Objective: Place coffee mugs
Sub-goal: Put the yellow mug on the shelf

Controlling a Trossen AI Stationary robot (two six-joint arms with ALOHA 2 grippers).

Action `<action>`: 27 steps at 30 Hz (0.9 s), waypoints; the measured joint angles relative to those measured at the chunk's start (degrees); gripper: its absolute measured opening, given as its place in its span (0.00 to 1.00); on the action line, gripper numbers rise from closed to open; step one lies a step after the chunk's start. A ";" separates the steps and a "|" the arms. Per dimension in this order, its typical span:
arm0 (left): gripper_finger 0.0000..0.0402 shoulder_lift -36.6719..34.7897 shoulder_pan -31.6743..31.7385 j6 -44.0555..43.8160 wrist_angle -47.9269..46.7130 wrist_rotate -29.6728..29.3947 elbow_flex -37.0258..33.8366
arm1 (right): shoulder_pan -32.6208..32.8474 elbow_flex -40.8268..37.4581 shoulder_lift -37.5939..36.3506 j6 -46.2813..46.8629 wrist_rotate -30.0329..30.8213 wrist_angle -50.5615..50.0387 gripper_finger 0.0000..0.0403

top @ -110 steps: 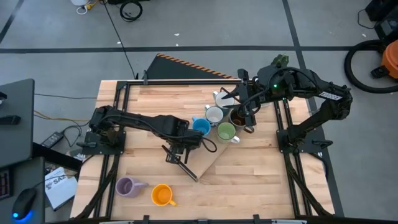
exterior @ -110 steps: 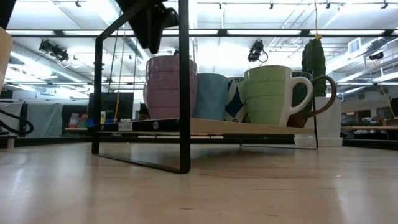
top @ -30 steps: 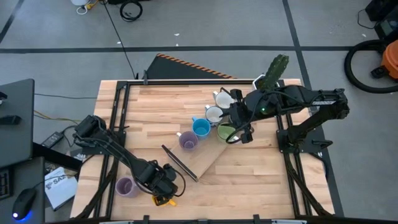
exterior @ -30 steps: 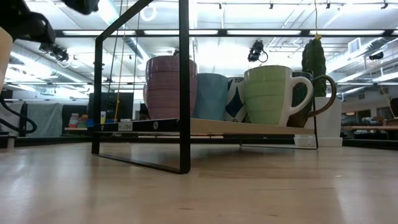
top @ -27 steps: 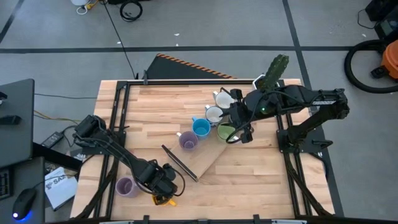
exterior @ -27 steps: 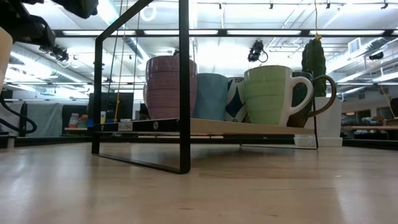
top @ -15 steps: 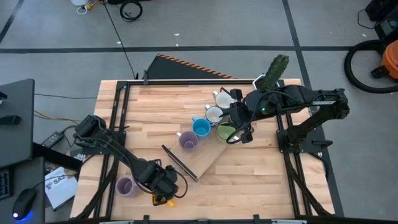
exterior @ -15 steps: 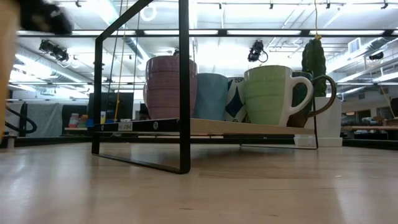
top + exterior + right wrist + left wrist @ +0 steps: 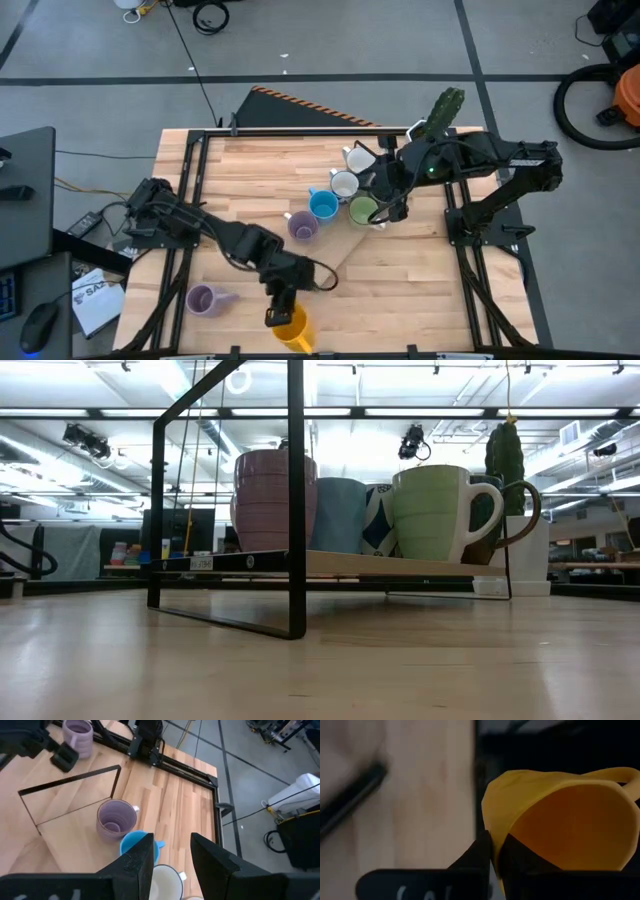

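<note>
My left gripper [image 9: 279, 312] is shut on the orange mug [image 9: 293, 328] near the table's front edge. A lavender mug [image 9: 205, 298] stands on the table to its left. On the low wooden shelf [image 9: 345, 255] stand a second lavender mug [image 9: 300, 226], the blue mug [image 9: 322, 205], two pale mugs [image 9: 344, 185] and the green mug [image 9: 363, 211]. The brown mug [image 9: 505, 510] shows only in the low view. My right gripper [image 9: 172, 855] is open and empty, above the shelf's right end by the green mug. My left gripper pinches the orange mug's wall at the rim [image 9: 492, 837], one finger outside [image 9: 479, 856] and one inside [image 9: 517, 862]. The mug is tilted, its mouth toward the wrist camera and its handle [image 9: 625, 775] on the side away from the fingers. It seems lifted clear of the table.
A white pot with a green cactus [image 9: 443, 110] stands at the far right behind the shelf. The shelf's black metal frame [image 9: 295, 500] rises at its near left corner. Bare wood lies in front of the shelf and at the far left.
My left gripper has taken the orange mug up from the table's front and carried it a little toward the right edge. The mug has left the low view's left edge. The left arm has swung across toward the table's middle.
</note>
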 joint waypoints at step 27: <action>0.06 5.87 21.10 15.51 -5.77 -8.34 10.97 | -2.01 3.54 -7.32 -2.19 -0.57 4.42 0.33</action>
